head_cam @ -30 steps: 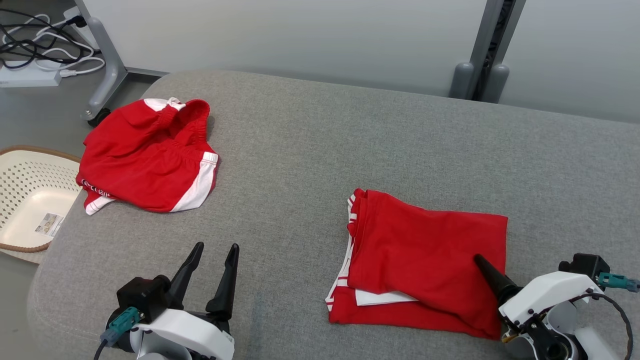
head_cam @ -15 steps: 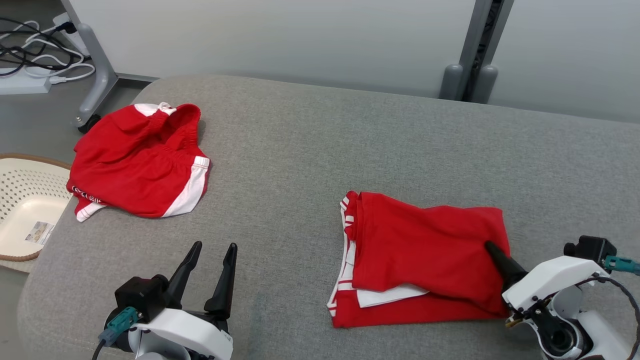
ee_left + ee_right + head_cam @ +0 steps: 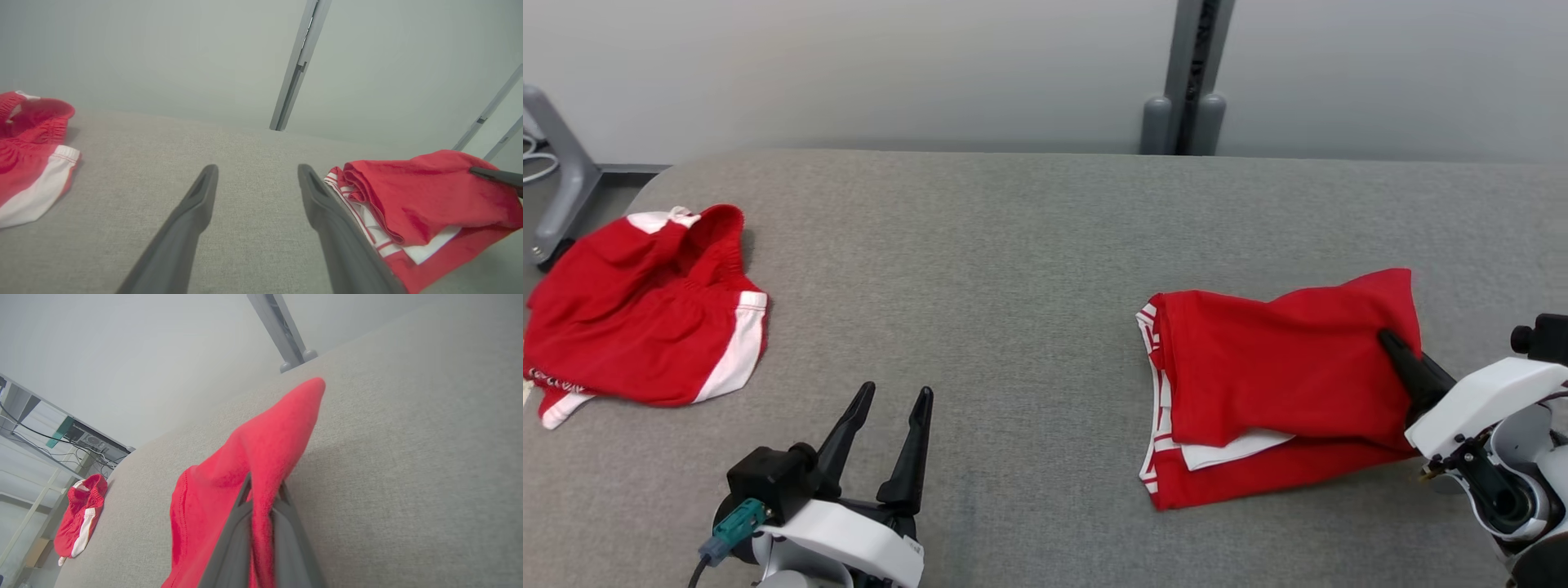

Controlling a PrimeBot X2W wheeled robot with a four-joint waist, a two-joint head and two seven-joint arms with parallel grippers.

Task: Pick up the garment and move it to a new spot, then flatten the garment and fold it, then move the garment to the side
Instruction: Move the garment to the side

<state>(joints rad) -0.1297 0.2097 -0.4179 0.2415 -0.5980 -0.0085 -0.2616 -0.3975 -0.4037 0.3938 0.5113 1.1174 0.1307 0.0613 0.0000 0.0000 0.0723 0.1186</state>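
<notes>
1. The folded red garment with white trim (image 3: 1274, 384) lies on the right part of the grey woven padded surface (image 3: 1013, 269), towards its front edge.
2. The right gripper (image 3: 1387, 338) is clamped on the garment's right edge. Its two dark fingers (image 3: 235, 531) are pressed together with a fold of red cloth pinched between them.
3. The pinched corner rises in a peak off the surface, while the rest of the garment rests on it. A white layer peeks out along the front and left sides.
4. The left gripper (image 3: 897, 389) sits at the lower left over bare surface. Its fingers are spread wide with nothing between them, and it is well apart from the folded garment.
5. The crumpled red shorts with a white side panel (image 3: 637, 327) lie at the surface's far left edge, well apart from the folded garment.
6. A grey upright post (image 3: 1188, 73) stands behind the surface against a pale wall (image 3: 849, 65).
</notes>
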